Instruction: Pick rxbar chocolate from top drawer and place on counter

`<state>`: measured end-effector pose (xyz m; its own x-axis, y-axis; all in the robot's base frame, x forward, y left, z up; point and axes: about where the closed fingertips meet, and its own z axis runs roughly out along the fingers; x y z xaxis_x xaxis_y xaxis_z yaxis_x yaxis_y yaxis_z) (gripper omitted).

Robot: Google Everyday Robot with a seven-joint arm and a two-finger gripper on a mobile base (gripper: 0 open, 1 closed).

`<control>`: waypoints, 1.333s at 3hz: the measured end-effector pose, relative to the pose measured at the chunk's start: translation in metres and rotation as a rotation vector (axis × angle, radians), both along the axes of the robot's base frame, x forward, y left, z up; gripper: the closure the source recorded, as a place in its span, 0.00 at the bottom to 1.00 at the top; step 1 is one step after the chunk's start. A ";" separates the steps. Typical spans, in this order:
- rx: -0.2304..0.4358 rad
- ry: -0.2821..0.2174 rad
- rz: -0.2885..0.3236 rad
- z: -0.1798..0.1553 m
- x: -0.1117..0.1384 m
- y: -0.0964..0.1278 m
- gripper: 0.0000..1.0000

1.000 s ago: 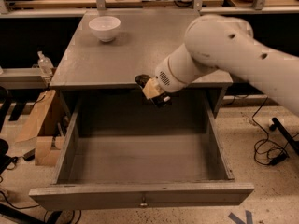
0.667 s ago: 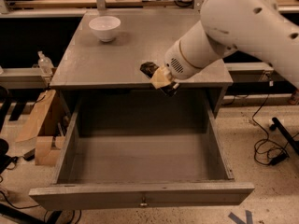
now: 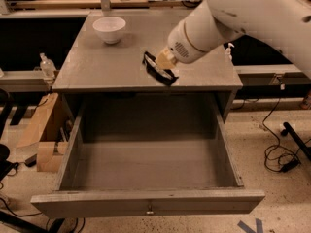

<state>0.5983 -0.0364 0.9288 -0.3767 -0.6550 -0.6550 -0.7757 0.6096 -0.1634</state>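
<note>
While your white arm [image 3: 233,18] reached in from the upper right, its gripper [image 3: 163,68] sat low over the front part of the counter [image 3: 107,67], a little right of centre and just behind the front edge. You had the jaws clenched on the rxbar chocolate [image 3: 165,76], a flat black bar with pale lines that lay tilted at the gripper's tip. Whether the bar touched the counter, I could not tell. The top drawer [image 3: 146,203] stood open below the counter, with the small knob at the middle of its front panel. A white bowl [image 3: 109,29] stood at the counter's back left, well apart from the gripper. A cardboard box [image 3: 41,130] sat on the floor left of the drawer.
</note>
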 end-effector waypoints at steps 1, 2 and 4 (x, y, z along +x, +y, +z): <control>0.028 -0.091 -0.044 0.015 0.037 0.023 1.00; 0.036 -0.150 -0.075 0.025 0.067 0.049 1.00; -0.008 -0.223 -0.263 0.019 0.136 0.072 1.00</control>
<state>0.7339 0.0355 0.9473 -0.3819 -0.5600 -0.7352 -0.5368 0.7820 -0.3169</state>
